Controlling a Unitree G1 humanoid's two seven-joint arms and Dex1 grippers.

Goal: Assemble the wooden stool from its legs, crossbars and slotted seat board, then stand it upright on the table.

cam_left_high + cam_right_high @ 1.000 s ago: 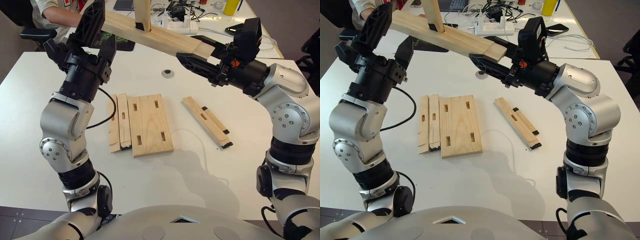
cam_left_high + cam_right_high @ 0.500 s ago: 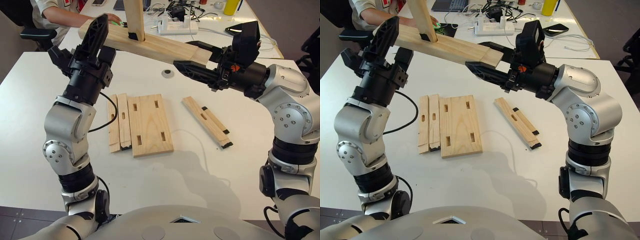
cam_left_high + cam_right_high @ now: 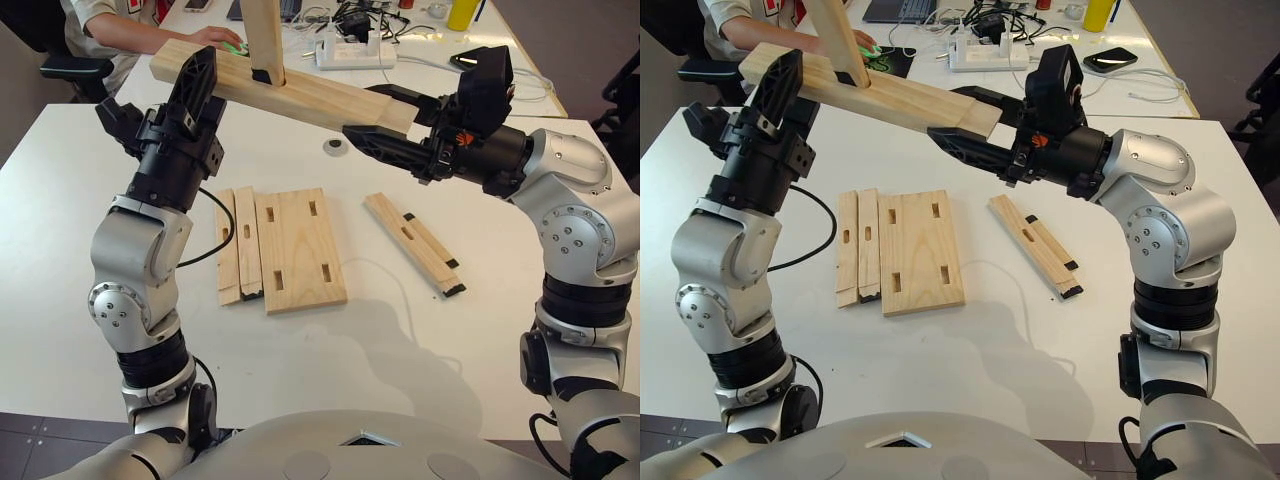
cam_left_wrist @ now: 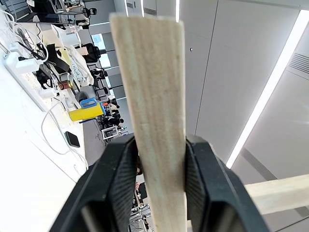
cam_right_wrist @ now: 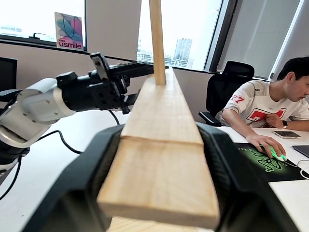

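A long wooden board [image 3: 310, 92] hangs slanted in the air above the table's far side. A narrower wooden bar [image 3: 264, 35] stands up out of it. My left gripper [image 3: 198, 88] is shut on the board near its left end, its fingers [image 4: 120, 183] pressing both faces of the board [image 4: 157, 121]. My right gripper [image 3: 375, 118] is shut on the board's right end [image 5: 164, 159]. On the table lie the slotted seat board [image 3: 300, 250], two slotted wooden pieces [image 3: 236, 245] touching its left side, and two black-tipped pieces [image 3: 415, 242] to its right.
A round grommet [image 3: 336, 147] sits in the table beyond the seat board. A black cable [image 3: 210, 235] from my left arm loops over the table. A desk behind holds a power strip [image 3: 355, 50], cables and a yellow bottle [image 3: 462, 14]; a person's hand [image 3: 215, 38] rests there.
My right arm has carried the board to the left and slightly down. Its left end now sticks out past my left gripper. The pieces on the table have not moved.
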